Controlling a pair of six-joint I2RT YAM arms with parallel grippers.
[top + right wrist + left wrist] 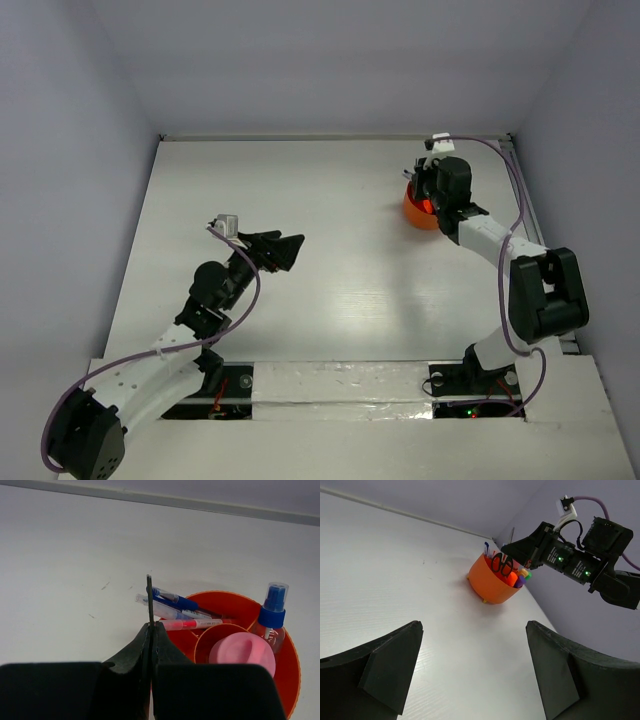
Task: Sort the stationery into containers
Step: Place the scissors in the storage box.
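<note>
The orange round cup (420,214) (489,586) (222,605) stands at the far right of the table, with a pink knob (242,652) at its centre. In it lie blue pens (175,603), a pink pen (192,624), a blue-capped tube (272,614) and highlighters (521,577). My right gripper (424,193) (151,628) hangs over the cup's rim, shut on the thin blade of the scissors (149,597). Their black handles (503,565) hang down into the cup. Well left of the cup, my left gripper (285,249) (474,626) is open above bare table and holds nothing.
White walls close in the table on three sides, and the cup stands near the right wall (580,120). A rail (520,190) runs along the table's right edge behind the right arm.
</note>
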